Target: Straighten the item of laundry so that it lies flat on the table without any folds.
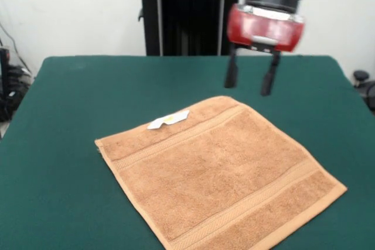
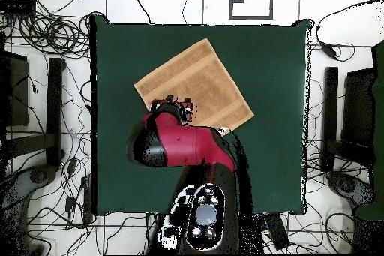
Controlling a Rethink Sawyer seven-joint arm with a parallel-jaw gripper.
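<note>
Lying spread flat on the green bench point(image 1: 53, 203), the towel point(image 1: 220, 174) is showing no folds, its white tag point(image 1: 168, 119) turned up at the far hem. The gripper point(image 1: 251, 80) is hanging above the far corner, jaws released and empty, probably because nothing needs pulling.

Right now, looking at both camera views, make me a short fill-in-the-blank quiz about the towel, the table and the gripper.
1. The towel lies ____ on the table, with no folds showing.
2. The gripper hangs above the table, its fingers apart and holding ____.
3. A small ____ tag sits at the towel's far edge in the front view.
4. The table's cover is dark ____.

Missing words: flat; nothing; white; green
</note>
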